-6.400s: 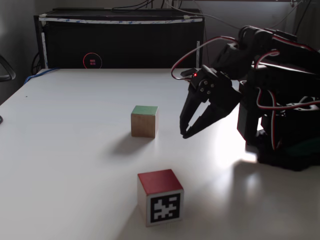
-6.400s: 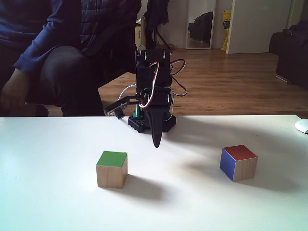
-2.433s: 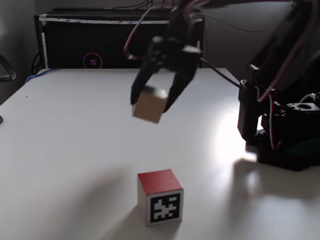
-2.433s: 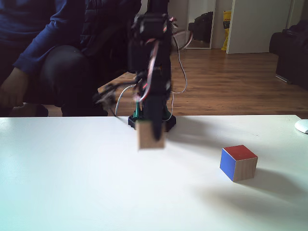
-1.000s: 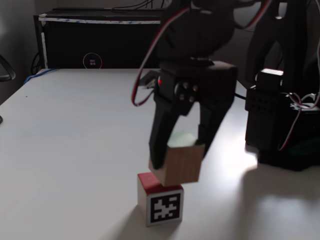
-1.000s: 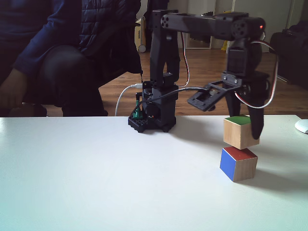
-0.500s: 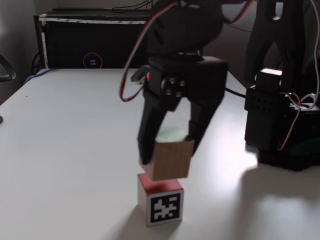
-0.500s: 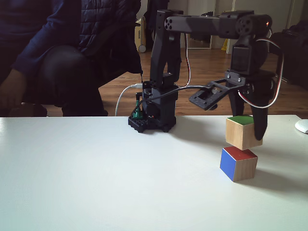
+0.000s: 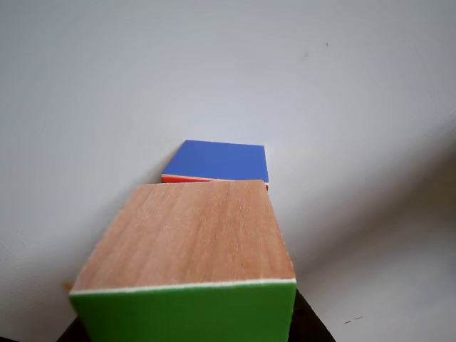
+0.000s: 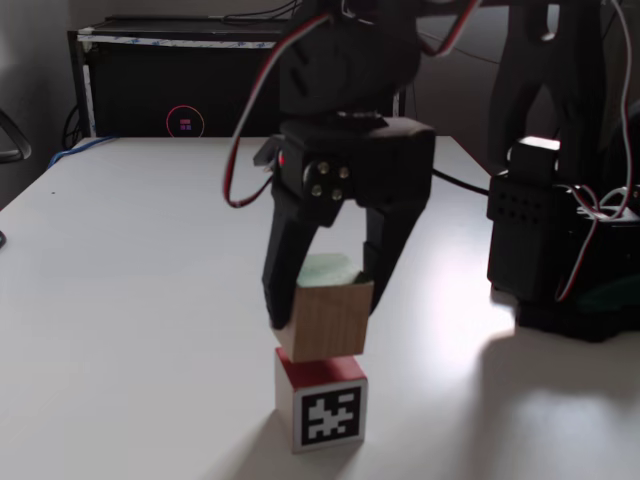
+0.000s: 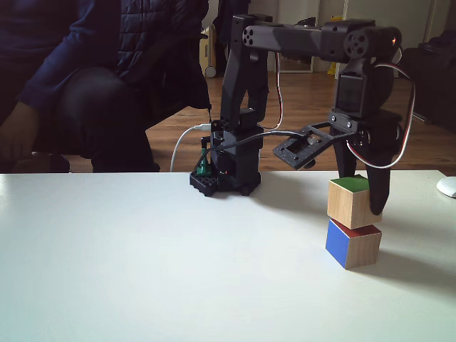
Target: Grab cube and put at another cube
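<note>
The cube (image 10: 325, 322), wood with a green top face, sits between the fingers of my gripper (image 10: 322, 305), which is shut on it. It is directly over another cube (image 10: 320, 405), which has a red top and a black-and-white marker on its front. The cube's underside meets that red top or hovers a hair above it. From the other side, the cube (image 11: 348, 201) stands stacked on another cube (image 11: 349, 246), whose blue face shows, with the gripper (image 11: 360, 205) around it. The other view shows the cube (image 9: 189, 239) close up and the blue face of another cube (image 9: 217, 160) beyond it.
The arm's base (image 10: 560, 260) stands at the right of the white table (image 10: 130, 260), with a black cabinet (image 10: 240, 80) behind. In a fixed view a seated person (image 11: 85, 78) is behind the table near the base (image 11: 224, 178). A white object (image 11: 447, 187) lies at the right edge.
The gripper has carried the cube down and slightly sideways, from a tilted hover above another cube to a level position on or just over its red top.
</note>
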`<state>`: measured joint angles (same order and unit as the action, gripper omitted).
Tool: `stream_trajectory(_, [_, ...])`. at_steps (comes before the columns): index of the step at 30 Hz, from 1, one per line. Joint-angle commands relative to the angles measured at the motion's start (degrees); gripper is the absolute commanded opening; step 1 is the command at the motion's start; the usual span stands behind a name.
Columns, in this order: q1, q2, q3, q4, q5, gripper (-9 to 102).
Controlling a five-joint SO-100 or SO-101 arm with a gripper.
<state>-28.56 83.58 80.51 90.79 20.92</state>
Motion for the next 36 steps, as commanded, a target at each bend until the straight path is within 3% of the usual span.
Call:
stream_trajectory(1, [-0.79,0.18,-1.23,-0.26,0.53,21])
stream_trajectory(22, [-1.58,-3.25,-3.16,0.53,1.05,30])
stream_trajectory(36, [-2.9,-5.27,-12.66,10.55,4.75,47])
